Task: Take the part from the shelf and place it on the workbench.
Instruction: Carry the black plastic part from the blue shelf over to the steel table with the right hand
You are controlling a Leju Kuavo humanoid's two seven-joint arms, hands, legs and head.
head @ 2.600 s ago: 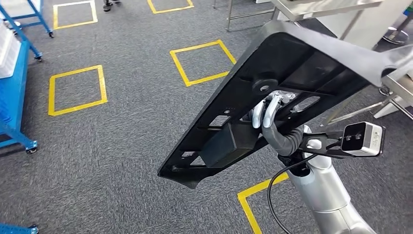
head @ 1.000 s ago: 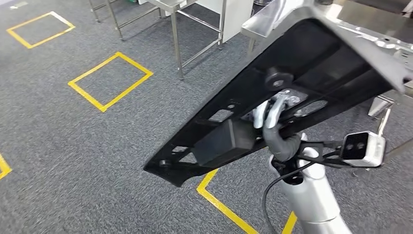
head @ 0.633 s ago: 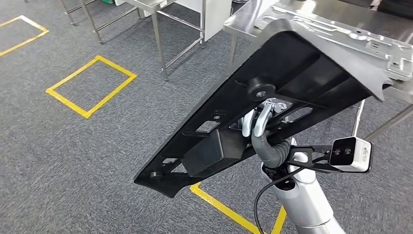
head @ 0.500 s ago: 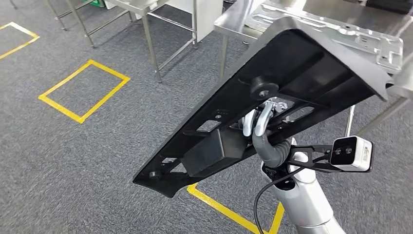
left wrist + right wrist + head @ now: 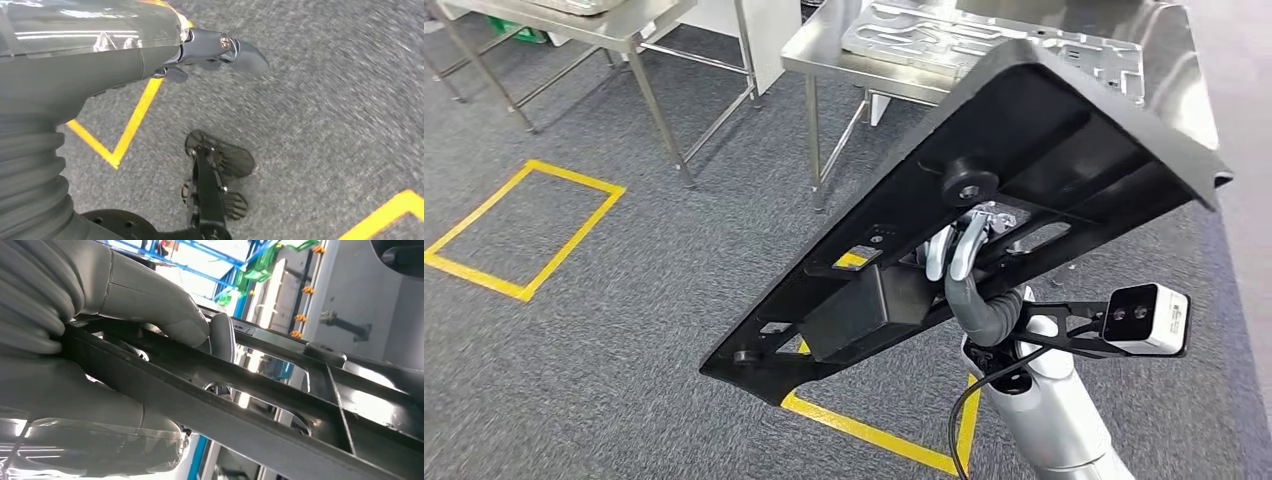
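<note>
Looking down from the head view, we saw the right hand (image 5: 964, 250) clamped on the black plastic panel (image 5: 1014, 150), its pale fingers hooked through a slot on the panel's ribbed underside. The panel was held aloft, tilted, running from the lower middle of the frame up to the upper right, above the grey carpet (image 5: 604, 330). Its upper edge overlapped our view of the steel workbench (image 5: 824, 50) at the top centre, on which a flat silver stamped plate (image 5: 944, 35) lay. A second steel table (image 5: 624, 25) stood at the upper left. Yellow floor tape (image 5: 534, 235) marked a square at the left. In the right wrist view, the thick grey thumb (image 5: 165, 310) pressed against a dark rib of the panel (image 5: 250, 410). In the left wrist view, the left hand (image 5: 210, 50) hung over the carpet with nothing in it; we could not tell whether its fingers were apart or curled.
</note>
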